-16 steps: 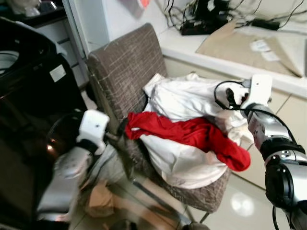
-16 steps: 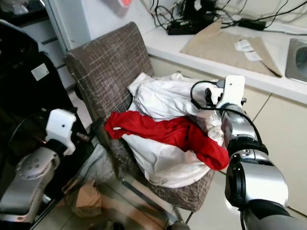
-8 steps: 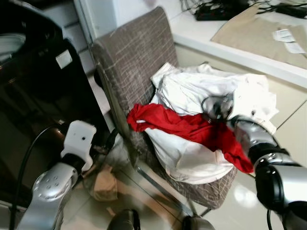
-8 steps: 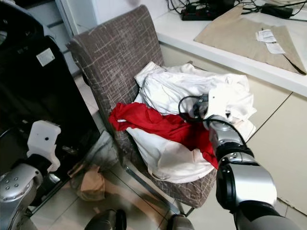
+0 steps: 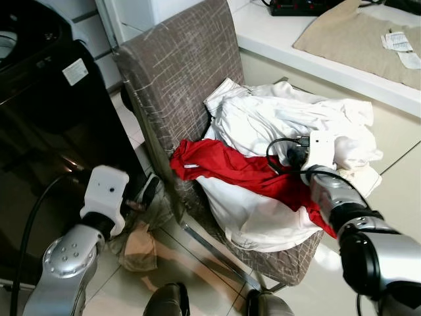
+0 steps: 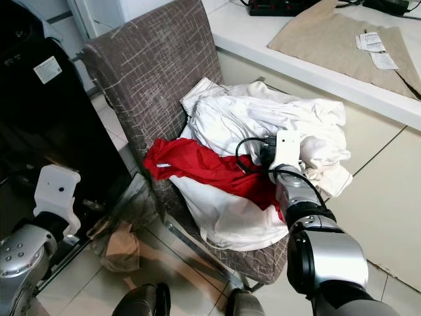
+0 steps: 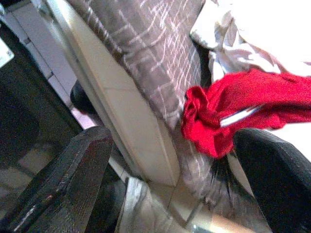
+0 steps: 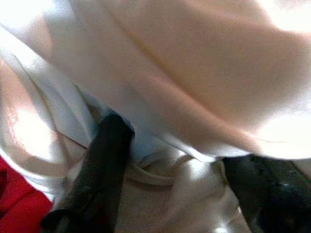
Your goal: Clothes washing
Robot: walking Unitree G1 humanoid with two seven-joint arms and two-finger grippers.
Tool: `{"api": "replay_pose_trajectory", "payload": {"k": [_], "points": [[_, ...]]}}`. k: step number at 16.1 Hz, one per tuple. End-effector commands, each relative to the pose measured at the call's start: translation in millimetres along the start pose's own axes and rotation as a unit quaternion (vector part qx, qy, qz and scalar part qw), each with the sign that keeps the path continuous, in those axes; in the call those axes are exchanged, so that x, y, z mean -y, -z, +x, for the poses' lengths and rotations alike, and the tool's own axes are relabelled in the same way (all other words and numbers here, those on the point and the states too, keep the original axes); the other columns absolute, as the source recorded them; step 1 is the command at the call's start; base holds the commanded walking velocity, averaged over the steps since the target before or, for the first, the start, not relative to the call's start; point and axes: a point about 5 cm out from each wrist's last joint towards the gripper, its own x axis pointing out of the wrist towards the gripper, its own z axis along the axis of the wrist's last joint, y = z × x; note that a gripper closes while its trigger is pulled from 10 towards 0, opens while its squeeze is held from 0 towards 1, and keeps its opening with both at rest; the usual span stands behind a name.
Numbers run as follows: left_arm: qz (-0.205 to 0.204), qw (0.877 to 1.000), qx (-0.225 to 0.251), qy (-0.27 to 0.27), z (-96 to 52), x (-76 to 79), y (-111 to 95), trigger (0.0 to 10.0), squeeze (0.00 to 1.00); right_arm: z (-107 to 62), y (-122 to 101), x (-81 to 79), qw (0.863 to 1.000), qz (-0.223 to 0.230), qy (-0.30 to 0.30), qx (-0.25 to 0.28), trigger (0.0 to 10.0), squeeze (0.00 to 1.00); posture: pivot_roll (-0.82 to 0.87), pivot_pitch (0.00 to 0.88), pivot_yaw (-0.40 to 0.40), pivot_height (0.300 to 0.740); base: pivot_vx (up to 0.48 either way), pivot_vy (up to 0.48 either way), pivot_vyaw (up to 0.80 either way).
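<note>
— Two garments share the grey woven chair (image 5: 177, 72): a heap of white laundry (image 5: 276, 125) and a red garment (image 5: 243, 172) draped across its front. What differs from a second ago?

— The right arm has dropped. A second ago its wrist stood above the far side of the heap; now the right gripper (image 8: 165, 160) is pushed down into the white cloth, just beside the red garment. The head camera has also tilted down, so the counter (image 6: 316, 66) sits higher in both eye views.

— And the left arm?

— Low beside the chair's front corner, next to the black washing machine (image 5: 46, 118). The left gripper (image 7: 170, 170) hangs off the pile, touching nothing, about where it was.

— What do the wrist cameras add?

— The right wrist view shows its black fingers (image 8: 104, 160) spread wide, white folds bulging between them and a sliver of red at one edge; whether they grip anything cannot be told. The left wrist view shows both its fingers (image 7: 68, 179) wide apart, framing the chair's side and the bunched end of the red garment hanging over the seat edge.

— Room to move?

— Tight. The washing machine stands near the chair's left side, the counter runs close behind and right, and crumpled brown and grey cloth (image 5: 138, 240) lies on the tile floor (image 6: 197, 276) by the chair leg.
</note>
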Motion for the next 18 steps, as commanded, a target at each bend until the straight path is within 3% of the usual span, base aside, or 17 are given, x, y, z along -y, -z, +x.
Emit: {"api": "replay_pose_trajectory", "payload": {"k": [1, 6, 9, 11, 15, 16, 18], "points": [[-0.001, 1.000, -0.002, 0.002, 5.3, 4.5, 2, 10.0, 0.00, -1.0, 1, -9.0, 0.999, -0.029, -0.012, 0.020, 0.0, 0.00, 0.14, 0.166, 0.024, 0.727, 0.000, 0.000, 0.00], [-0.012, 0.999, 0.016, 0.047, 41.7, 28.2, 3, 10.0, 0.00, -6.8, -10, -21.9, 0.992, -0.041, -0.019, 0.118, 0.0, 0.00, 0.00, 0.093, 0.041, 0.727, 0.000, 0.000, 0.00], [0.001, 0.998, 0.008, 0.055, 52.0, 27.1, 7, 10.0, 0.00, -12.4, -23, -32.5, 0.983, -0.027, -0.036, 0.177, 0.0, 0.00, -0.03, 0.063, 0.041, 0.727, 0.000, 0.000, 0.00], [0.001, 0.999, 0.011, 0.031, 64.2, 19.4, 8, 10.0, 0.00, -18.7, -40, -38.9, 0.971, -0.031, -0.043, 0.233, 0.0, 0.00, -0.03, 0.035, 0.027, 0.727, 0.000, 0.000, 0.00], [-0.003, 0.999, 0.034, 0.031, 81.0, 27.6, 1, 10.0, 0.00, -30.2, -84, -44.6, 0.943, -0.029, -0.060, 0.327, 0.0, 0.00, -0.07, 0.000, 0.022, 0.727, 0.000, 0.000, 0.00], [-0.002, 0.998, 0.046, 0.035, 89.5, 31.1, -4, 10.0, 0.00, -40.3, -114, -49.4, 0.921, -0.030, -0.082, 0.380, 0.0, 0.00, -0.08, 0.000, 0.020, 0.727, 0.000, 0.000, 0.00], [-0.003, 0.998, 0.053, 0.035, 93.3, 31.1, -6, 10.0, 0.00, -46.9, -130, -51.6, 0.907, -0.028, -0.091, 0.411, 0.0, 0.00, -0.07, 0.000, 0.016, 0.727, 0.000, 0.000, 0.00]]}}
